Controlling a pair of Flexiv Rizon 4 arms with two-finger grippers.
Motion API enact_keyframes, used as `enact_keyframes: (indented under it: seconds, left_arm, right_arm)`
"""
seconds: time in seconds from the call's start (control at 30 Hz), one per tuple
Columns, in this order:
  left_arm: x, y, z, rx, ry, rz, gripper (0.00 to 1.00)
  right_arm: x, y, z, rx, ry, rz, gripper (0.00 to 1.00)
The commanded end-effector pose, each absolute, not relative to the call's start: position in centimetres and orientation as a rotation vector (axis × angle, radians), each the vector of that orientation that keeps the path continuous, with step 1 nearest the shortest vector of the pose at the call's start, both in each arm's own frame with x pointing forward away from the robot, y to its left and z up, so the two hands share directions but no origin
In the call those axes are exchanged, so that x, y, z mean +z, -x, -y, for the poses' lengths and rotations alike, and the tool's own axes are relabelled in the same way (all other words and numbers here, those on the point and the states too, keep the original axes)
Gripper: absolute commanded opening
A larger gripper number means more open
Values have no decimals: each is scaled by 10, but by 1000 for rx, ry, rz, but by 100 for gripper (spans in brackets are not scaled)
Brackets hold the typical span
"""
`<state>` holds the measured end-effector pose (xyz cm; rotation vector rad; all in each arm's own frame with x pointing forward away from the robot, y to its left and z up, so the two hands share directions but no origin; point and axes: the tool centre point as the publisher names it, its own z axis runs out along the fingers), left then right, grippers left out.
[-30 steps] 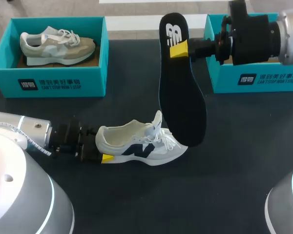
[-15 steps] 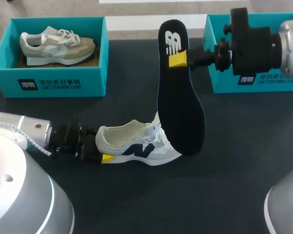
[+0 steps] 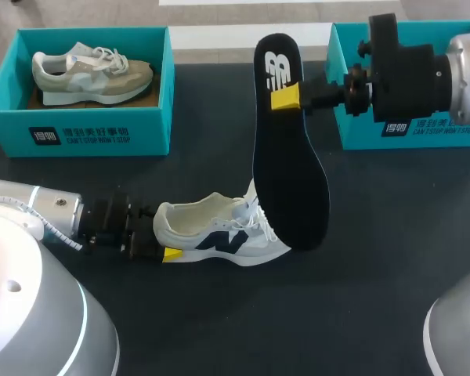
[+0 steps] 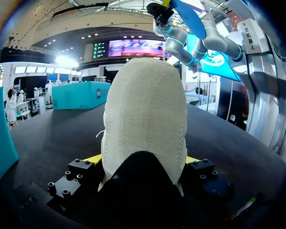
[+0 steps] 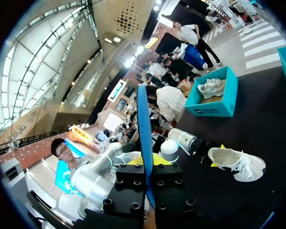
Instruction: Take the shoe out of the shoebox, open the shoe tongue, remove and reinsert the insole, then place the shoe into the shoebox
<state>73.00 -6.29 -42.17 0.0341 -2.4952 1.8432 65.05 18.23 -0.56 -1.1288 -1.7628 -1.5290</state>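
A white shoe [image 3: 219, 231] with a dark side logo lies on the black table [image 3: 219, 321], toe to the right. My left gripper [image 3: 161, 237] is at its heel. In the left wrist view the heel [image 4: 145, 109] sits between the wide-set fingers of this gripper [image 4: 143, 160], touched on both sides. My right gripper [image 3: 286, 95] is shut on the heel end of a black insole [image 3: 290, 172]. The insole hangs upright, its toe end in front of the shoe's toe. The right wrist view has the insole [image 5: 143, 119] edge-on in that gripper [image 5: 147, 160].
A teal shoebox [image 3: 78, 129] at the back left holds a beige shoe [image 3: 90, 72]. A second teal shoebox [image 3: 411, 129] stands at the back right, partly hidden by my right arm. The table's front is bare black surface.
The right gripper shifted slightly and the insole swung lower, now overlapping the shoe's toe. The left gripper and the shoe stayed still.
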Motion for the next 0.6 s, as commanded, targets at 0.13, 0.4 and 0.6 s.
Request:
enact_keyframes:
  seconds: [0.13,0.4,0.6]
  left_arm:
    - [-426,-731,62,1822,-23,2502,78]
    - [-416,-732,57,1744,-44,2536,100]
    - [-410,-735,51,1637,-102,2606,100]
  right_arm:
    - [-6,-653,-186,-1526,1131,1763,0]
    - [-6,-653,-186,-1526,1131,1763,0]
    - [-6,-653,-186,-1526,1131,1763,0]
